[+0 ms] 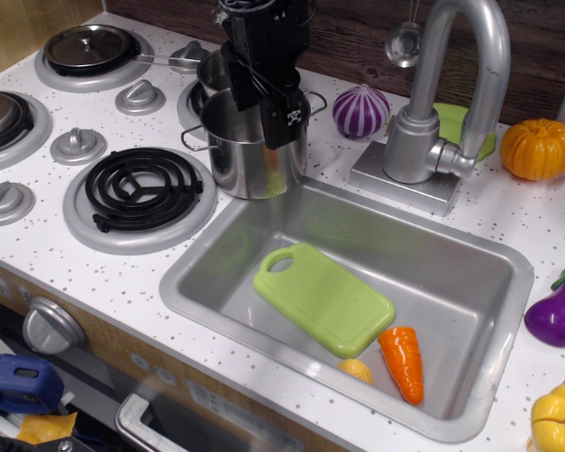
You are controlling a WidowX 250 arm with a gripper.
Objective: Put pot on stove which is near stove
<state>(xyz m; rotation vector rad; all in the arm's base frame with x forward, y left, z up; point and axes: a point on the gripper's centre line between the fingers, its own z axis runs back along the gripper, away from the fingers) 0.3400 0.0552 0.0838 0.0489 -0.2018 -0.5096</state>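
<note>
The pot [245, 160], tall shiny steel with wire loop handles, stands upright on the white counter between the stove and the sink's back left corner. The stove [141, 188], a black spiral coil in a flat grey ring, lies just left of the pot and has nothing on it. My black gripper [268, 108] comes down from above onto the pot's right rim. One finger [287, 122] lies against the outside of the wall and the other reaches inside, so the jaws are open around the rim.
A shallower steel pan [212, 71] with a long handle sits right behind the pot. The sink [471, 282] holds a green cutting board [325, 298] and a carrot [402, 363]. A tall faucet [452, 85] stands to the right. Grey knobs [78, 144] and domed burners [89, 47] lie to the left.
</note>
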